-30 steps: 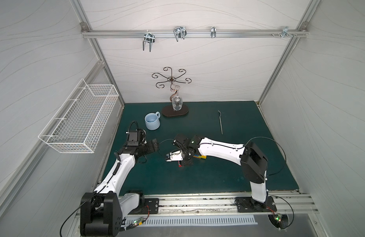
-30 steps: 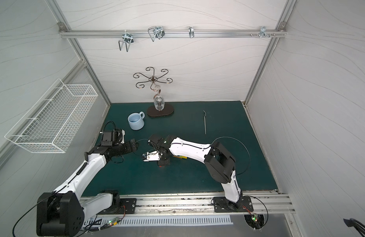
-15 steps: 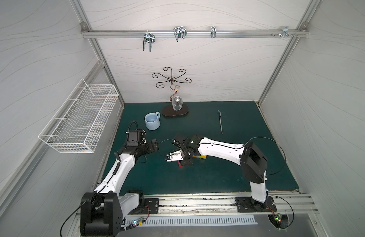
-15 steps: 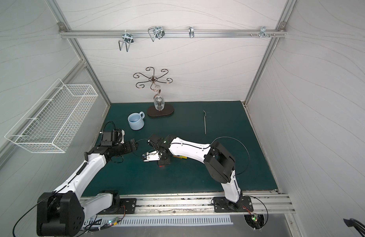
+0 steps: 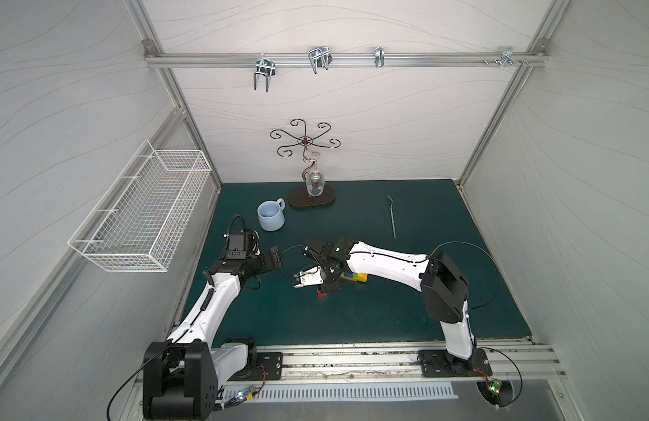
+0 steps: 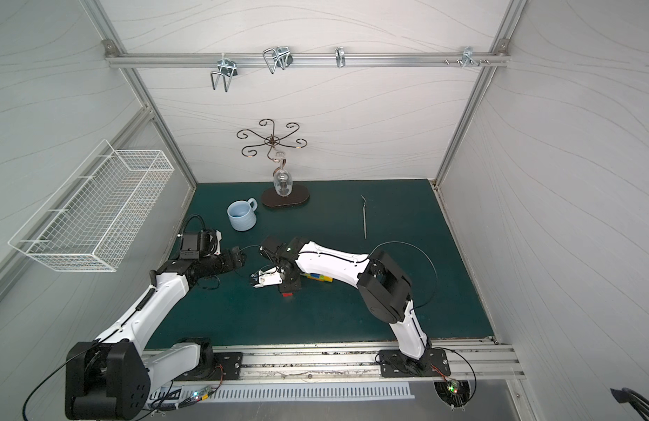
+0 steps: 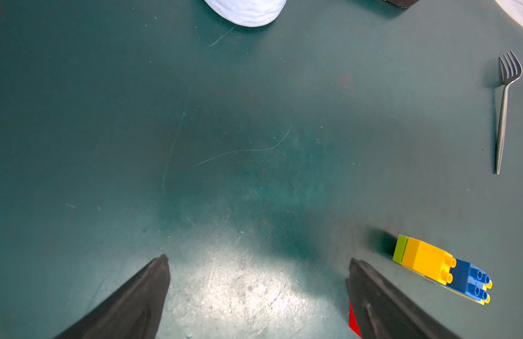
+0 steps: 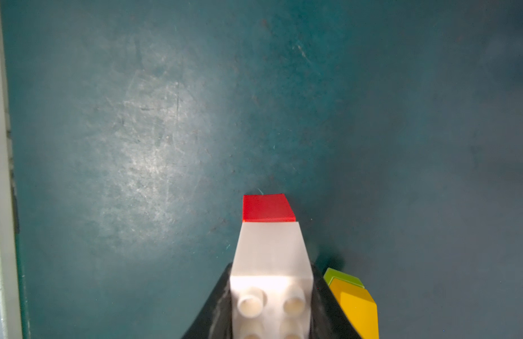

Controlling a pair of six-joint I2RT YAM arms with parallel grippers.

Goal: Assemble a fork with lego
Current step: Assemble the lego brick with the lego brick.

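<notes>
We see the right arm [image 5: 385, 262] reaching over the middle of the dark green tabletop [image 5: 388, 320]. Its jaws are clenched on a white studded plastic brick [image 8: 272, 264], which has a red plastic brick [image 8: 266, 208] joined to its far end. In both top views the red end pokes out below the jaws, close to the tabletop; we cannot tell whether it touches. Just beside it, a joined cluster of lime green, yellow and blue bricks [image 7: 424, 258] lies flat on the tabletop, partly under the right arm. The left arm [image 5: 221, 291] is near, its jaws released and spread wide over bare tabletop, grasping nothing. Farther back a pale blue ceramic mug [image 5: 271, 215] stands and a thin silver metal fork [image 5: 392, 217] lies, well apart from each other.
</notes>
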